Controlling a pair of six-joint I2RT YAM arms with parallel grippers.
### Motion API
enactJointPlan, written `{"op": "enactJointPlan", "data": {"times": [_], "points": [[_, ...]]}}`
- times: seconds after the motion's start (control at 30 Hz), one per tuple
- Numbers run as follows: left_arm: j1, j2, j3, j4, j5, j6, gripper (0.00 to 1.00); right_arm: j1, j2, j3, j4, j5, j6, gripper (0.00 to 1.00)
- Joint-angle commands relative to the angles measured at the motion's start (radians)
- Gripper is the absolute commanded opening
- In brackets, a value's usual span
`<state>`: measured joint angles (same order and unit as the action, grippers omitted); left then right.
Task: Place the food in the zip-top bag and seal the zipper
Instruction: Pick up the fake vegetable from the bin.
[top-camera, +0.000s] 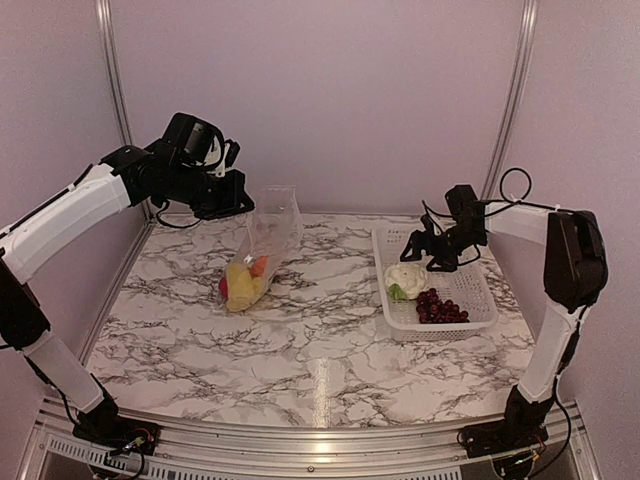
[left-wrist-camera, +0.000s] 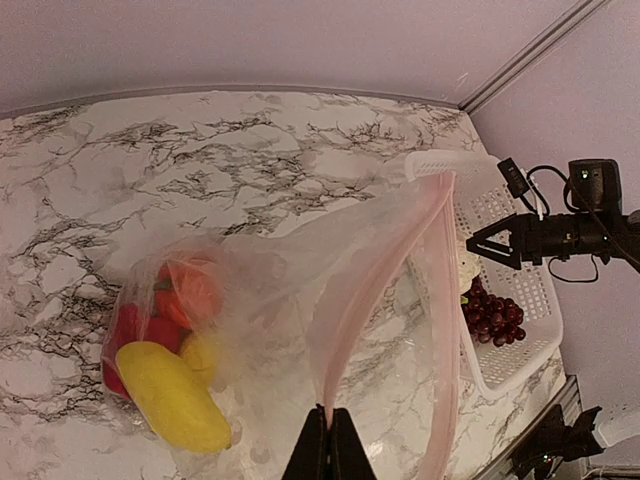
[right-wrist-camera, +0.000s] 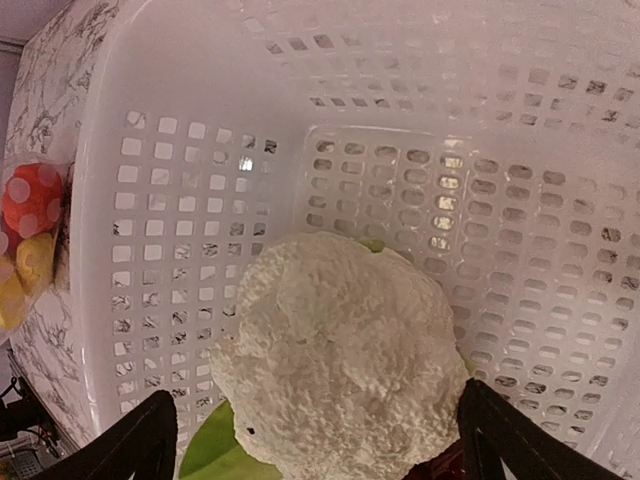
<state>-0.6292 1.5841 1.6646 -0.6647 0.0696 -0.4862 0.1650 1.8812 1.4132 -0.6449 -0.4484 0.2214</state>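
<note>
The clear zip-top bag (top-camera: 268, 240) hangs from my left gripper (top-camera: 240, 196), which is shut on its pink zipper strip (left-wrist-camera: 352, 315); the left wrist view shows the pinch (left-wrist-camera: 328, 425). In the bag's lower end lie the red pepper (left-wrist-camera: 125, 340), the orange fruit (left-wrist-camera: 190, 290) and the yellow piece (left-wrist-camera: 170, 395). My right gripper (top-camera: 428, 252) is open above the white basket (top-camera: 478, 292), its fingers either side of the white cauliflower (right-wrist-camera: 335, 350), not touching it. The cauliflower (top-camera: 404, 279) and the purple grape bunch (top-camera: 440, 307) lie in the basket.
The basket stands at the right of the marble table (top-camera: 320, 340). A pale wall and metal frame posts (top-camera: 518, 95) close the back. The right arm's cables (top-camera: 515, 190) loop near the back right post.
</note>
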Motion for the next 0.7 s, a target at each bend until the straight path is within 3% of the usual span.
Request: {"op": "enactJointPlan", "data": {"times": [0.0, 0.67], "points": [[0.006, -0.026, -0.011, -0.025, -0.010, 0.002, 0.00, -0.004, 0.031, -0.027, 0.025, -0.025, -0.021, 0.94], [0.006, -0.021, -0.012, -0.024, -0.009, -0.005, 0.00, -0.007, 0.023, -0.023, 0.025, 0.095, -0.031, 0.94]]}}
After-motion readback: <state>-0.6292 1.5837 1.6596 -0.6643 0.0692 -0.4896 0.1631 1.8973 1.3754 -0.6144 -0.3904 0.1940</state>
